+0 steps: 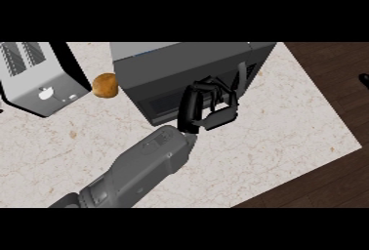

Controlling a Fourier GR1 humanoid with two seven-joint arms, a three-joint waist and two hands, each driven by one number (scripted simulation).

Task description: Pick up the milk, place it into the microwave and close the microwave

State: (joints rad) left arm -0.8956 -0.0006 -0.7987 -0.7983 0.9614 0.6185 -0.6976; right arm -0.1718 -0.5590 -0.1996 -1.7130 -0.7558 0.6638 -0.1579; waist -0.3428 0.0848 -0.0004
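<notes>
Reaching over the marble bench [274, 141], one hand [205, 107] rests its fingers [189, 105] curled against the microwave [187, 73] front near the far edge; milk location undeterminable.

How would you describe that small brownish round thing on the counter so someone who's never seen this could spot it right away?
Start at the big dark grey microwave at the back of the marble counter. Just off its left side, in the gap before the silver toaster, sits the potato. It is the only small, rounded, orange-brown thing there; both its neighbours are grey and boxy.
</notes>
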